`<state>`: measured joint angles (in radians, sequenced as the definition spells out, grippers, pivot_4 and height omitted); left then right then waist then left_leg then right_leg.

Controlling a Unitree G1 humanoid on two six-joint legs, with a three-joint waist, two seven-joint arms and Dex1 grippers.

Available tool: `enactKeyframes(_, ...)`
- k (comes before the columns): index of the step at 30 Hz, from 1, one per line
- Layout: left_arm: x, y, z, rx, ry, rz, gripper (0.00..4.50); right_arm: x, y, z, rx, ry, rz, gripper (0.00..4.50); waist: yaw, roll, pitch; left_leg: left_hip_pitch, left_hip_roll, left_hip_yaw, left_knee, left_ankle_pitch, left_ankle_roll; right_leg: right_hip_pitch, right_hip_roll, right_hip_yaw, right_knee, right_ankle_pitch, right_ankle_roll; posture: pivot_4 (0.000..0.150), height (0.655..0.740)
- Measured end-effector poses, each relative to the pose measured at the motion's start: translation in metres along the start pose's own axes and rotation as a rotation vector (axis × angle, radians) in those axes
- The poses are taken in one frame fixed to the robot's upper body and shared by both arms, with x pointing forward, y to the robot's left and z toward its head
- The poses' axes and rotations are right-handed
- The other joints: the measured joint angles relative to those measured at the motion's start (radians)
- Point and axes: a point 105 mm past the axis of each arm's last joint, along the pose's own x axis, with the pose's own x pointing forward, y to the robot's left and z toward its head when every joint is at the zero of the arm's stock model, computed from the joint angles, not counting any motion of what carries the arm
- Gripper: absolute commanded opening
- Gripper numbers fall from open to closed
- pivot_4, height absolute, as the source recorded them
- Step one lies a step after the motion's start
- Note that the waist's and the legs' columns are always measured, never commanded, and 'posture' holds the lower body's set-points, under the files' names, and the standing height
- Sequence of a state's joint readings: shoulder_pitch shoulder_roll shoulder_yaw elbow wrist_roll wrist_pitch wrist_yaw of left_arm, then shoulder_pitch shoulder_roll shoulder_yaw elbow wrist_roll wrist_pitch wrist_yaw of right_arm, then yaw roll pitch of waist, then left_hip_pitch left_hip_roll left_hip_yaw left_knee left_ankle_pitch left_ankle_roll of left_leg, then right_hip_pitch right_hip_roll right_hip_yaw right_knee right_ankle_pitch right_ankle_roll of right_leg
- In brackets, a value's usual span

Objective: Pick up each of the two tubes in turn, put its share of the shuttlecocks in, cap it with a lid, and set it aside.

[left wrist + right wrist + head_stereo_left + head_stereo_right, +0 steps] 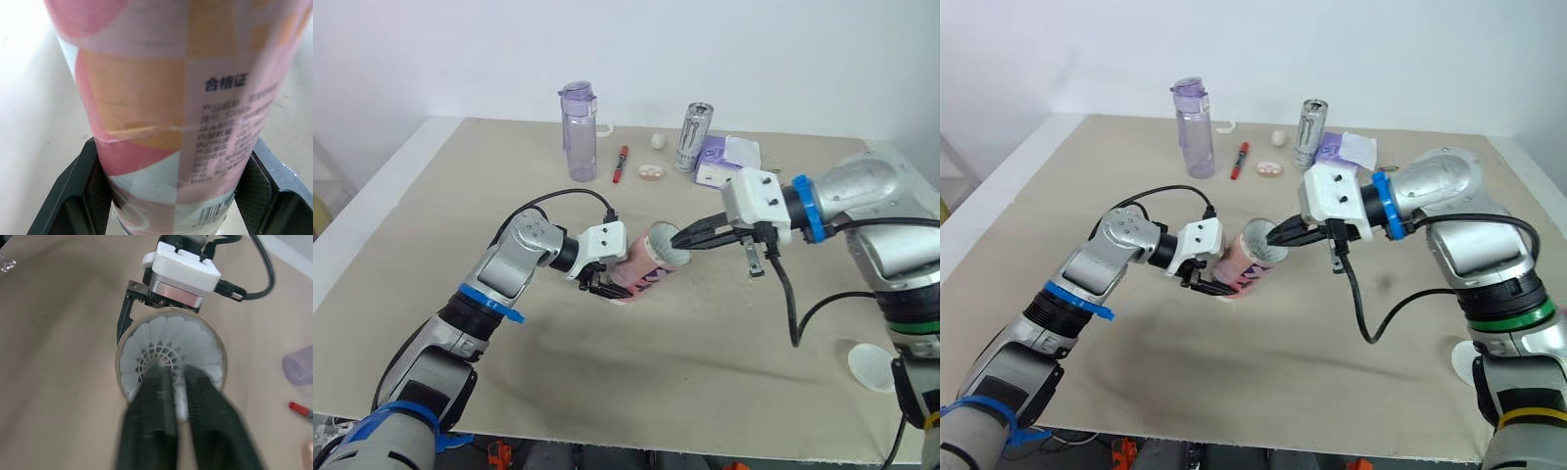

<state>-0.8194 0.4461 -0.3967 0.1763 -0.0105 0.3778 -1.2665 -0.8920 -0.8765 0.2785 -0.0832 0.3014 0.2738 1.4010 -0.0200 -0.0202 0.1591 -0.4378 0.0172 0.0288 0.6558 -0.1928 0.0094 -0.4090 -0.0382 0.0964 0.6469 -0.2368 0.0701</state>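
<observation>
Pink tube point(641, 268), clamped in left gripper point(604, 286), tilts mouth toward right gripper point(678, 238), shuttlecock inside.

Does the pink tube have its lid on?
No, the mouth of the pink tube is open, and the right wrist view shows the feathers of a white shuttlecock inside it.

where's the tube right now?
Head views: mid-table, nearer the robot than the red marker, the tube is clamped tilted in the left gripper, its open mouth facing the right gripper, a shuttlecock inside.
</observation>
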Motion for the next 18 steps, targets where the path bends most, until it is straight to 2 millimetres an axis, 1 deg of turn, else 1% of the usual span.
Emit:
enactKeyframes(1, 0.000, 0.000, 0.000, 0.001, 0.000, 0.001, 3.12, 0.007, -0.001, -0.010, -0.019, 0.059, 0.042, 0.12, -0.001, 0.000, 0.000, 0.000, -0.001, 0.000, 0.000, 0.000, 0.000, 0.000, -0.001, 0.001, 0.000, 0.000, 0.000, 0.150, 0.7400)
enactKeyframes(6, 0.001, 0.001, 0.001, 0.003, -0.001, 0.002, 3.12, 0.020, -0.004, -0.013, -0.071, 0.119, 0.114, 0.12, -0.001, 0.000, 0.000, 0.000, -0.001, 0.000, 0.000, 0.000, 0.000, 0.000, -0.001, -0.001, 0.000, 0.000, -0.002, 0.150, 0.7400)
enactKeyframes(7, 0.000, 0.001, 0.001, 0.004, 0.001, 0.006, 3.12, 0.030, -0.008, -0.015, -0.099, 0.166, 0.154, 0.12, -0.003, 0.000, 0.000, 0.000, -0.002, 0.001, 0.000, 0.000, 0.000, 0.000, 0.000, -0.001, 0.001, 0.000, -0.002, 0.150, 0.7400)
enactKeyframes(8, 0.001, 0.002, 0.001, 0.002, 0.001, 0.010, 3.12, 0.045, -0.011, -0.017, -0.122, 0.205, 0.209, 0.12, -0.005, 0.000, 0.000, 0.000, -0.002, 0.001, 0.000, 0.000, 0.000, 0.000, 0.000, -0.001, 0.001, 0.000, -0.002, 0.150, 0.7400)
enactKeyframes(9, 0.001, 0.002, 0.001, 0.002, 0.001, 0.011, 3.12, 0.045, -0.011, -0.017, -0.124, 0.206, 0.210, 0.12, -0.004, 0.000, 0.000, 0.000, -0.002, 0.001, 0.000, 0.000, 0.000, 0.000, 0.000, -0.001, 0.001, 0.000, -0.002, 0.150, 0.7400)
enactKeyframes(10, 0.002, 0.002, 0.001, -0.005, -0.004, 0.012, 3.12, 0.057, -0.014, -0.016, -0.159, 0.237, 0.258, 0.12, 0.000, 0.000, 0.000, 0.000, 0.000, 0.000, 0.000, 0.000, 0.000, 0.001, -0.001, -0.005, 0.002, 0.000, -0.004, 0.150, 0.7400)
enactKeyframes(11, 0.001, 0.003, 0.000, -0.011, -0.002, 0.016, 3.12, 0.060, -0.018, -0.015, -0.172, 0.258, 0.266, 0.12, -0.002, 0.000, 0.000, 0.001, 0.000, 0.000, 0.000, 0.000, 0.000, 0.001, 0.000, -0.004, 0.002, 0.001, -0.005, 0.150, 0.7400)
enactKeyframes(14, 0.001, 0.003, -0.001, -0.018, -0.001, 0.020, 3.12, 0.062, -0.018, -0.015, -0.184, 0.266, 0.273, 0.12, -0.002, 0.000, 0.000, 0.000, 0.000, -0.001, 0.000, 0.000, 0.000, 0.002, 0.000, -0.006, 0.002, 0.001, -0.005, 0.150, 0.7400)
enactKeyframes(18, 0.001, 0.004, -0.004, -0.034, 0.005, 0.023, 3.12, 0.072, -0.023, -0.013, -0.200, 0.288, 0.299, 0.12, -0.005, 0.000, -0.001, 0.003, 0.000, 0.000, 0.000, 0.001, 0.000, 0.002, 0.002, -0.005, 0.003, 0.002, -0.006, 0.150, 0.7400)
